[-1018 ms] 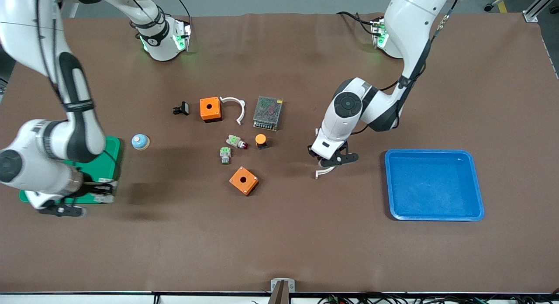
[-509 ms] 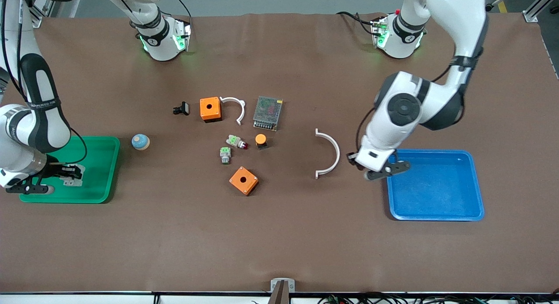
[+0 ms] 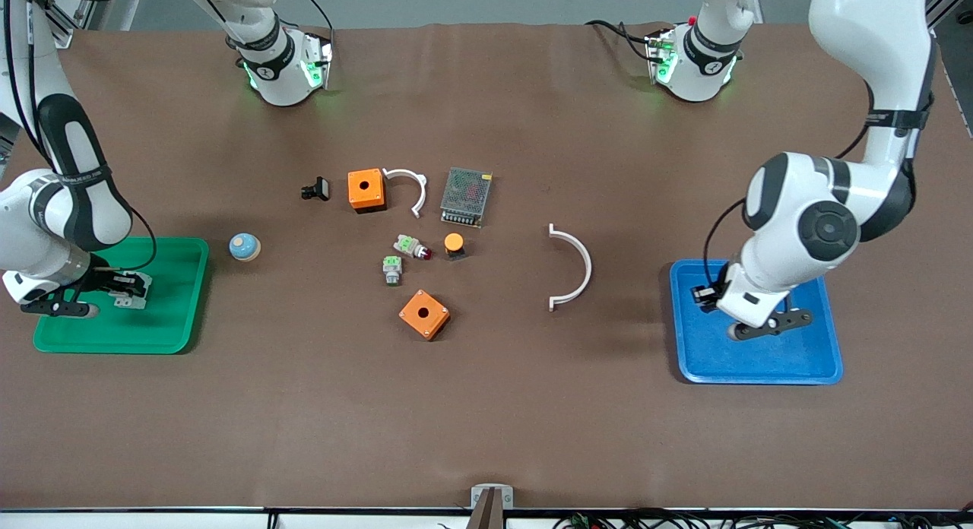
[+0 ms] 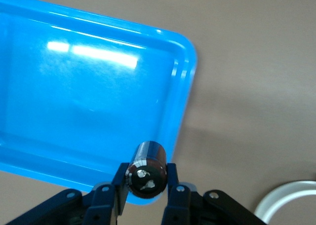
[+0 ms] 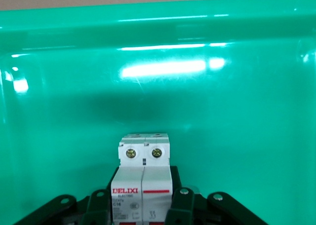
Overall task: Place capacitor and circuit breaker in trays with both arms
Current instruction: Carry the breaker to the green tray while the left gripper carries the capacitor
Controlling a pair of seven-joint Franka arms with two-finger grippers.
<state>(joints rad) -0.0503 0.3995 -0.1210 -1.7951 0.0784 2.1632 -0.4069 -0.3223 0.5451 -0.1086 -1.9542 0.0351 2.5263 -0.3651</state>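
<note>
Both jaws grip: left on the capacitor [image 4: 146, 169], right on the circuit breaker [image 5: 143, 181].

You had a green tray [image 3: 182, 286] at the right arm's end of the table and a blue tray [image 3: 760, 365] at the left arm's end. Between them lay two orange boxes [image 3: 366, 190] [image 3: 424, 314], a meshed power supply [image 3: 466, 196], two white curved clips [image 3: 571, 266] [image 3: 408, 187] and a small domed knob [image 3: 245, 246].
</note>
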